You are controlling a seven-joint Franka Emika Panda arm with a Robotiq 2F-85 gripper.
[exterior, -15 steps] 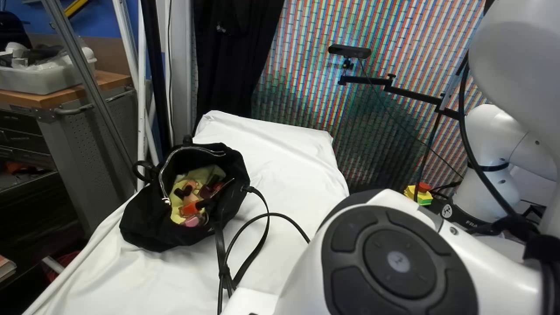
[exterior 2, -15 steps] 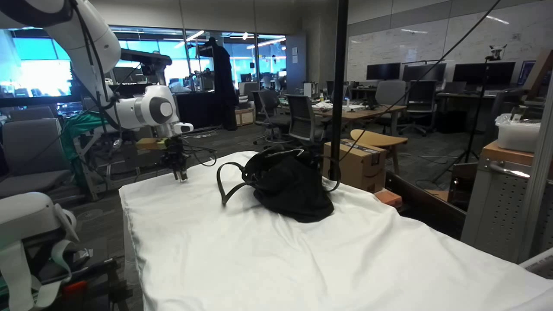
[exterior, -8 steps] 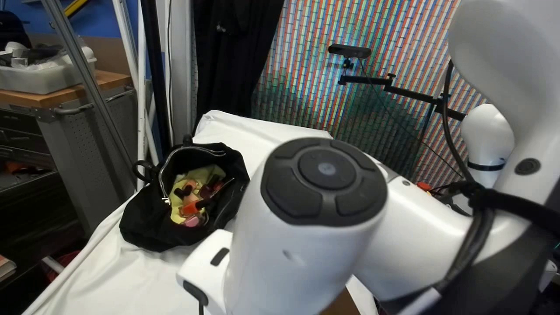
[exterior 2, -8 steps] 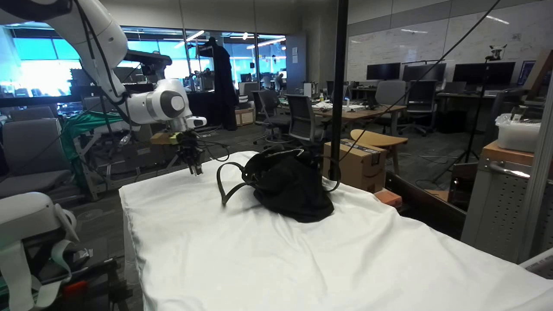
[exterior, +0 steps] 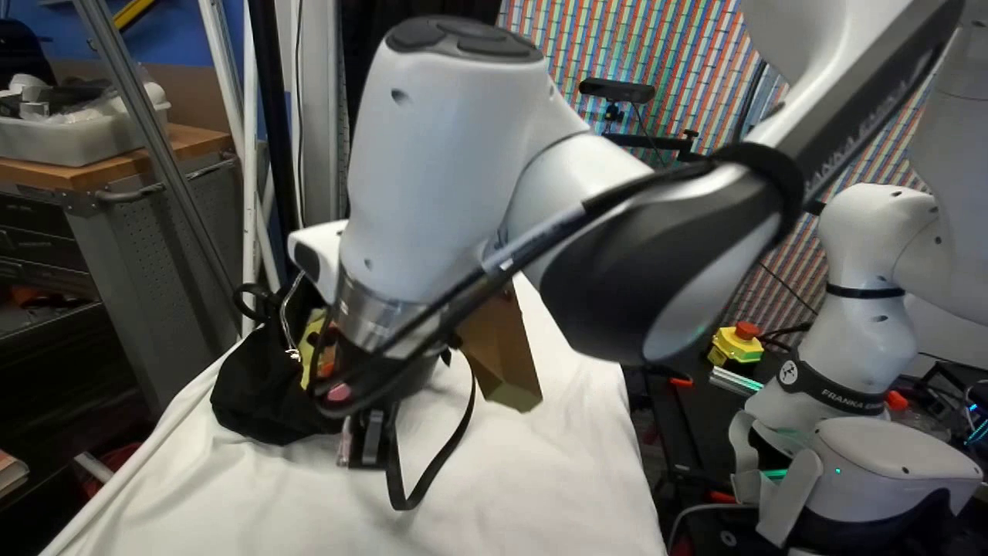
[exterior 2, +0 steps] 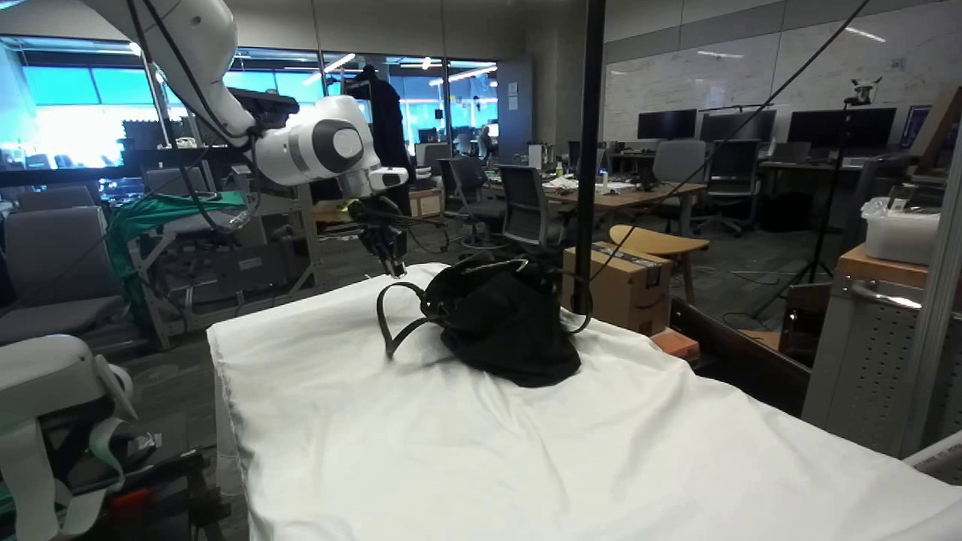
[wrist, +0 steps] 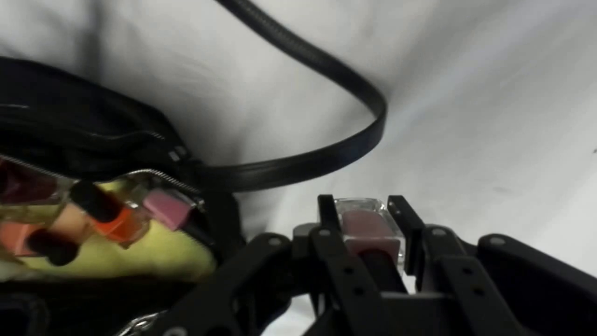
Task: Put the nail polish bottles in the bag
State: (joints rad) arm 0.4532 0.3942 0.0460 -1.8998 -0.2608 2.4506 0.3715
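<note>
My gripper (wrist: 363,205) is shut on a nail polish bottle (wrist: 367,226), with clear glass, a dusky pink body and a dark cap pointing back toward the palm. The black bag (exterior 2: 511,330) sits on the table with its mouth gaping. In the wrist view its opening lies to the left of the jaws. Inside, on yellow-green lining (wrist: 163,256), are several bottles, including an orange bottle (wrist: 122,227) and a pink bottle (wrist: 167,208). The gripper hangs above the cloth beside the bag, outside its opening. In an exterior view the arm (exterior: 440,170) hides part of the bag.
A black strap (wrist: 345,74) loops out from the bag over the white cloth (exterior 2: 421,451), close to the gripper. A dark pole (exterior 2: 590,150) and a cardboard box (exterior 2: 624,285) stand behind the bag. Another robot arm (exterior: 864,324) stands at the back right.
The arm has swung toward the bag and risen, carrying the gripper close to the strap. It now covers part of the bag in an exterior view. The bag has not moved.
</note>
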